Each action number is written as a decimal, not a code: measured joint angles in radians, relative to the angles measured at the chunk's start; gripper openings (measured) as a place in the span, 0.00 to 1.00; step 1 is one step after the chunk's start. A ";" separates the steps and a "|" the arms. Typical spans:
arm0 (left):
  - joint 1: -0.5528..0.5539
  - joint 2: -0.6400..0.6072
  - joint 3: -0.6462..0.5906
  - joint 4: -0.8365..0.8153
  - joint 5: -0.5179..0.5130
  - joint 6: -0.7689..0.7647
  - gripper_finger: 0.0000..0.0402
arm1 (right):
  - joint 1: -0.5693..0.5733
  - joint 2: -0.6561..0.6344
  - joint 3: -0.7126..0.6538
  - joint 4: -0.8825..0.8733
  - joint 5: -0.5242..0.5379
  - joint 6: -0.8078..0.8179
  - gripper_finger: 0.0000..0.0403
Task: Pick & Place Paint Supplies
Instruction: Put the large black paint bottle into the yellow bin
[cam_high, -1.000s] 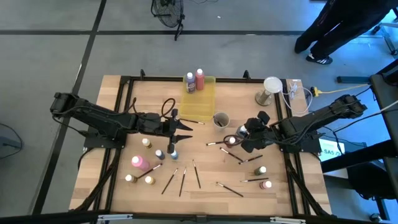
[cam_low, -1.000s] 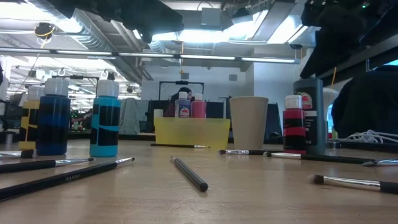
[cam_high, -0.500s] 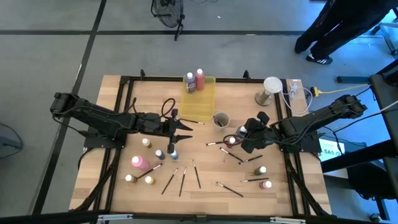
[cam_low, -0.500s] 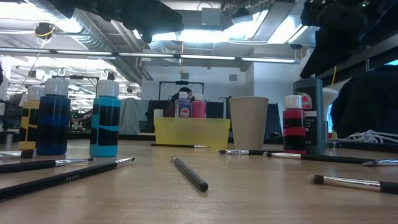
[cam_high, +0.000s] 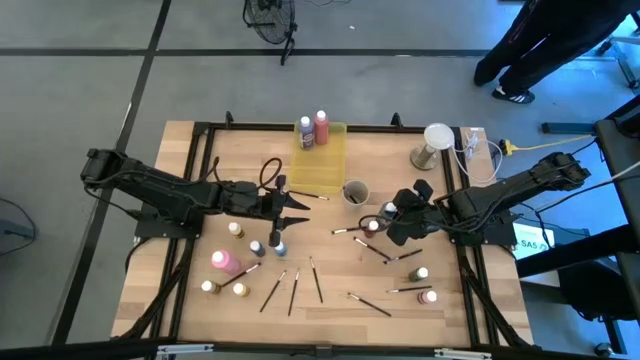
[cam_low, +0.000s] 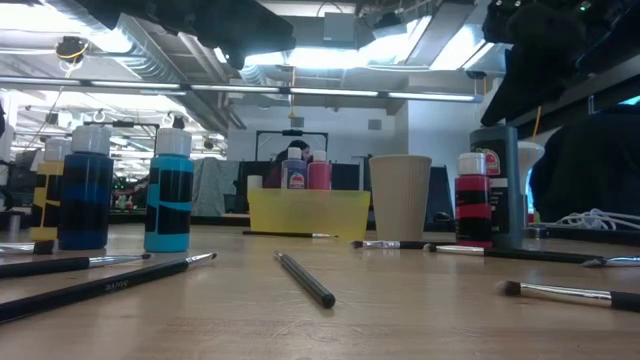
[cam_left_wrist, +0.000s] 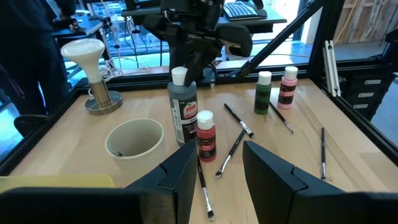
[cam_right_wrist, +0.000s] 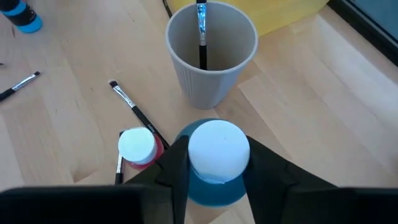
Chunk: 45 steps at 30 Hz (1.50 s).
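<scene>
**Right end effector** (cam_high: 393, 213): positioned over the right half of the wooden desk (cam_high: 240, 150), just beside the small grey round cup (cam_high: 354, 191). Closed on one dark paint bottle with a white cap (cam_right_wrist: 217, 149); fingers pressed against either side of the cap. Bottle upright, base on the desk.

**Left end effector** (cam_high: 296, 201): positioned left of centre, near the front edge of the translucent yellow rectangular tray (cam_high: 325, 165). Fingers apart, nothing between them.

**Paint bottles, twelve counted in the high view:**
- Two upright in the tray at its far end: one white-capped (cam_high: 306, 128), one red (cam_high: 321, 122).
- Six on the left half of the desk, including two blue bottles (cam_high: 258, 247) side by side and one pink bottle (cam_high: 224, 261).
- Four on the right half: the gripped dark bottle, one red bottle with a white cap (cam_left_wrist: 206, 134) just beside it, one green bottle (cam_left_wrist: 263, 93), and one pink bottle (cam_left_wrist: 288, 87) next to the green.

**Brushes:**
- One thin dark brush (cam_right_wrist: 201, 31) standing in the cup.
- Three brushes (cam_high: 293, 290) lying close together near the front centre.
- Others scattered flat across the right half, near the red bottle; exact total cannot be told.
</scene>
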 joint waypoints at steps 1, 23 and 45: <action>0.000 0.000 0.000 0.000 0.000 0.000 0.31 | 0.000 0.000 0.000 0.002 -0.001 0.000 0.30; 0.000 0.000 0.000 0.000 -0.001 -0.007 0.31 | 0.001 0.002 0.290 -0.284 0.051 0.001 0.30; -0.002 -0.196 0.000 -0.118 -0.029 0.008 0.31 | -0.283 0.029 0.473 -0.040 0.134 -0.353 0.30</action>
